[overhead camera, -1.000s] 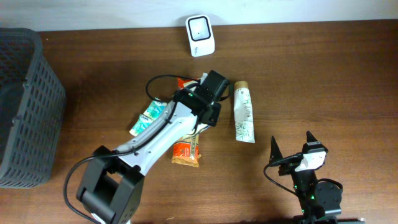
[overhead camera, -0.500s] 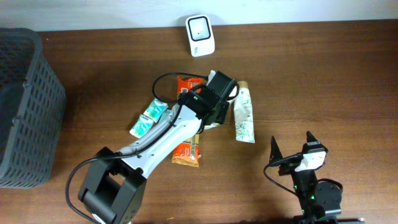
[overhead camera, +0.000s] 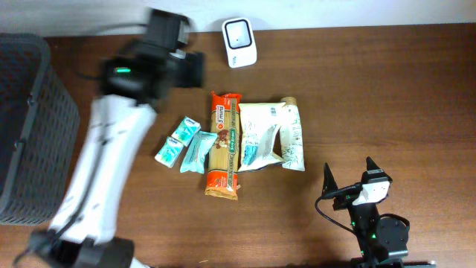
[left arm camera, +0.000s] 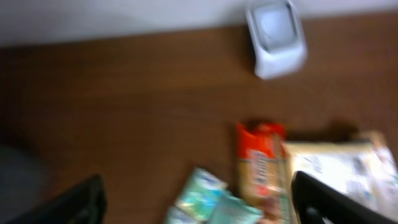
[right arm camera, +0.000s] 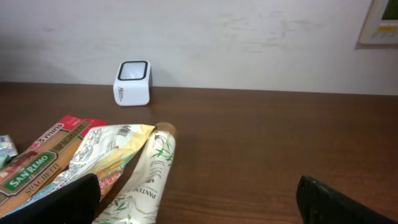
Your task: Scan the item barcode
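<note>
Table (overhead camera: 387, 89) of dark wood is carrying everything, and I am taking the white scanner (overhead camera: 239, 33) at its far edge as my marker. Well to the left of the scanner a dark mesh basket (overhead camera: 30, 126) is standing. The left arm (overhead camera: 111, 149) is showing as a blur, reaching up to just left of the scanner. Its left fingers (left arm camera: 81, 202) are standing wide apart with nothing between them.

The goods are lying on the robot's side of the scanner:
- An orange spaghetti packet (overhead camera: 223, 149) is lying almost straight below it, long axis running from the scanner toward the robot.
- A pale pouch (overhead camera: 256, 134) is overlapping that packet's right edge.
- A tube (overhead camera: 294, 141) is touching the pouch's other side and lying the same way.
- Three teal sachets (overhead camera: 172, 141) are sitting to the left.

Well apart from the scanner, at the near right, the right fingers (right arm camera: 74, 199) are gaping too, empty.

Which item is due for scanning I cannot tell. My guess is that the left fingers are nearer the spaghetti and sachets, and the right nearer the tube.
</note>
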{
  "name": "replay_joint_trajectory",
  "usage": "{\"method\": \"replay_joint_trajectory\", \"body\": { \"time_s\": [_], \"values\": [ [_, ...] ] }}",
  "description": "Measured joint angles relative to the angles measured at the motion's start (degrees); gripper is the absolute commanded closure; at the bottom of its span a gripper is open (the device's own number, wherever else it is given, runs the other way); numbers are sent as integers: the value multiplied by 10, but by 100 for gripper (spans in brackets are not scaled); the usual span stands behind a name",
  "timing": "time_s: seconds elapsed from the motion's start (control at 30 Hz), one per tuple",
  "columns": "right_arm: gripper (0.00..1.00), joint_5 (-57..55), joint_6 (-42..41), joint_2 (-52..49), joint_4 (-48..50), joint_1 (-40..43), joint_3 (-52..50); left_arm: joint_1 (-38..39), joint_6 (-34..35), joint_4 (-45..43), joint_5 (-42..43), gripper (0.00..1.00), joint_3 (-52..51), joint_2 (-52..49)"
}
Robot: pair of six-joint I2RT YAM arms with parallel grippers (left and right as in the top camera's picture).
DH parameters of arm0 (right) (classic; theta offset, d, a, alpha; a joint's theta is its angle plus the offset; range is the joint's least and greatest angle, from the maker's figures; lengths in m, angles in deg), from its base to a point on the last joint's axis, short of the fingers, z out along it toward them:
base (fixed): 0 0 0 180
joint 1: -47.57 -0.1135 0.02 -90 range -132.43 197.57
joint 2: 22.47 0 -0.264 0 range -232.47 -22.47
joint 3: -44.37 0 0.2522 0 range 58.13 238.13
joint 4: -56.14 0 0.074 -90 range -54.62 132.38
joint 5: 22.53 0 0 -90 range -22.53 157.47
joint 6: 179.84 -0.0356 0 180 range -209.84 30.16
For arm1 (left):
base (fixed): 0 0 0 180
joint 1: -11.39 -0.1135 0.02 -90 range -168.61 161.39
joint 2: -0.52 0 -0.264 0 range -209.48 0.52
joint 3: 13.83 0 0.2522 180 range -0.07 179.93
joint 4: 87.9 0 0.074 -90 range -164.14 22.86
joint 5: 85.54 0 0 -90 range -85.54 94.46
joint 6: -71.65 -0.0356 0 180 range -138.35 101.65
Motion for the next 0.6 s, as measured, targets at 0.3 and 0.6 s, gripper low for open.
{"method": "replay_joint_trajectory", "body": {
  "time_s": [0.3, 0.6],
  "values": [
    [1, 0, 0, 0, 0, 0, 0, -304, -146, 106, 175, 0, 52, 31],
    [1, 0, 0, 0, 0, 0, 0, -392, -234, 157, 242, 0, 52, -65]
  ]
}}
